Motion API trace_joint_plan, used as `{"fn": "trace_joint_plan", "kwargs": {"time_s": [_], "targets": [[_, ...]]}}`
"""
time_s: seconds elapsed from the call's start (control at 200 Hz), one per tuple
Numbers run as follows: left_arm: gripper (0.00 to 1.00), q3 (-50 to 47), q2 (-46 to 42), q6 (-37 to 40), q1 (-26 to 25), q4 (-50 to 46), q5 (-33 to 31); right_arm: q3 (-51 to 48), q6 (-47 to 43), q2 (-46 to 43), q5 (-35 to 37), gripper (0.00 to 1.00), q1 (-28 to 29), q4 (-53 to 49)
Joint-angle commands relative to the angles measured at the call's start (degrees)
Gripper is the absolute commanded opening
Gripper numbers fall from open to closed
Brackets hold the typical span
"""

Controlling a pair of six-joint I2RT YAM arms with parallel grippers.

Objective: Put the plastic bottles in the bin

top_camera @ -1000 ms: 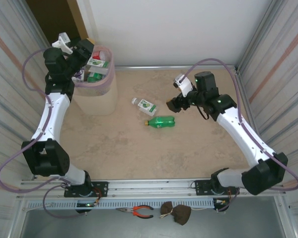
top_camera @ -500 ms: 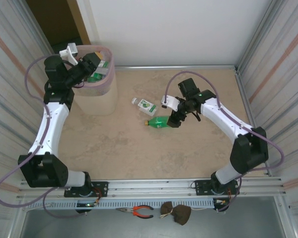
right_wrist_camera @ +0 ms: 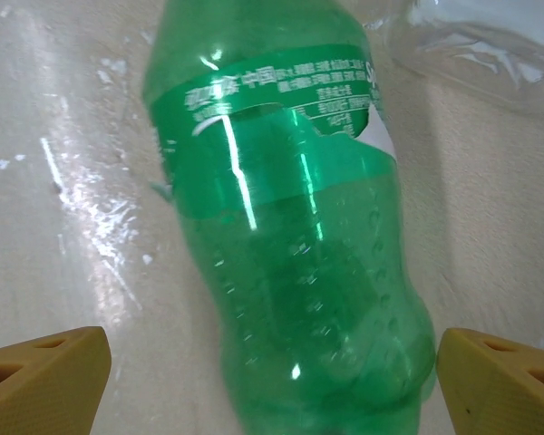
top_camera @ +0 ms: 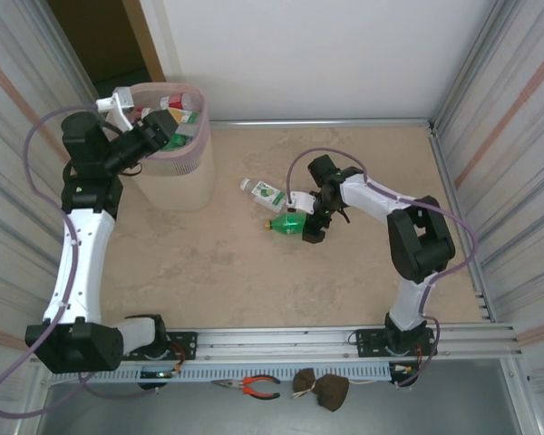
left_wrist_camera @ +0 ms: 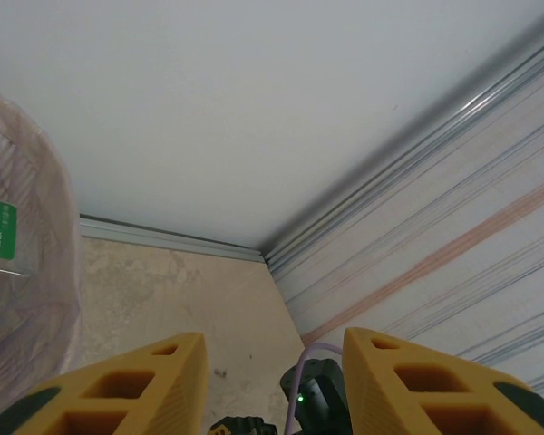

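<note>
Green translucent plastic bottle (right_wrist_camera: 290,272) with a green label lies on its side on the beige marbled table (top_camera: 236,272). My right gripper (right_wrist_camera: 272,367) is down over its lower body. The jaws are spread wide around it. One yellow fingertip (right_wrist_camera: 45,362) stands well out from the bottle and the other sits just beside its flank. I cannot tell whether that one touches, and nothing is clamped.

From the top view, my right arm (top_camera: 417,240) is folded sharply at the elbow, with the forearm reaching left across the table to the bottle. A clear plastic bottle with a green-and-white label (top_camera: 265,194) lies just beyond the green one, near it.

My left gripper (top_camera: 161,129) hangs at the rim of the tall translucent pinkish-beige plastic bin (top_camera: 177,177), at the far left of the table. Its yellow fingers (left_wrist_camera: 136,385) are parted with nothing between them. My left arm (top_camera: 77,245) stretches up the left side, its wrist level with the rim. Several labelled bottles (top_camera: 179,113) lie inside the bin.
</note>
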Motion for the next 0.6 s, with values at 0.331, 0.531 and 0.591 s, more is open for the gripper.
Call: {"fn": "trace_joint_plan", "kwargs": {"time_s": [0.331,0.531,0.591], "targets": [[0.43,1.84,-2.77,1.75,1.78,-2.16,3.06,1.45,-2.50,7.34,-2.60,0.84,-0.28,1.14],[0.43,1.44,-2.73,1.35,1.72,-1.70,3.19,1.09,-2.32,7.67,-2.85,0.77,-0.29,1.24],[0.43,1.43,-2.67,1.35,1.78,-1.75,3.15,1.09,-2.21,7.58,-3.10,0.74,-0.29,1.14]]}}
